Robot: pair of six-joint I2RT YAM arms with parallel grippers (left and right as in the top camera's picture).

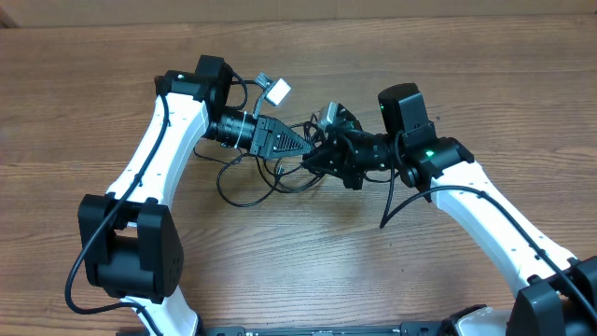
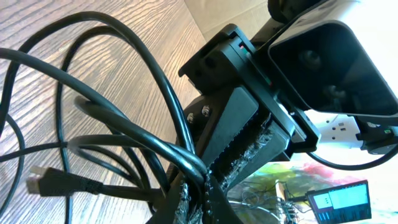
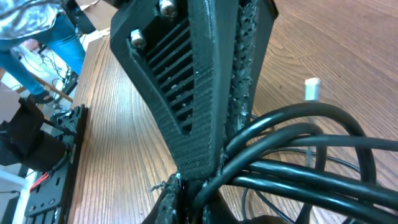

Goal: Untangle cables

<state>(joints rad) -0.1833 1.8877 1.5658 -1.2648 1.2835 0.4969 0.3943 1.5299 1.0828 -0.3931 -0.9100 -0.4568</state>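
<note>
The black cables [image 1: 270,177] lie tangled on the wooden table between my two arms. My left gripper [image 1: 306,147] points right and my right gripper [image 1: 311,161] points left, tip to tip over the knot. In the left wrist view my left gripper [image 2: 200,198] is shut beside a thick strand of the cables [image 2: 137,144], and a black plug [image 2: 59,182] rests on the wood. In the right wrist view my right gripper [image 3: 193,196] is shut on a strand where the cables [image 3: 292,180] bunch together. A silvery plug [image 1: 328,114] sits just in front of the grippers.
A white camera sits on the left wrist; a white plug tip [image 3: 312,88] shows in the right wrist view. A loose black tail [image 1: 387,210] trails toward the front beside the right arm. The table's far edge [image 1: 373,11] runs along the top.
</note>
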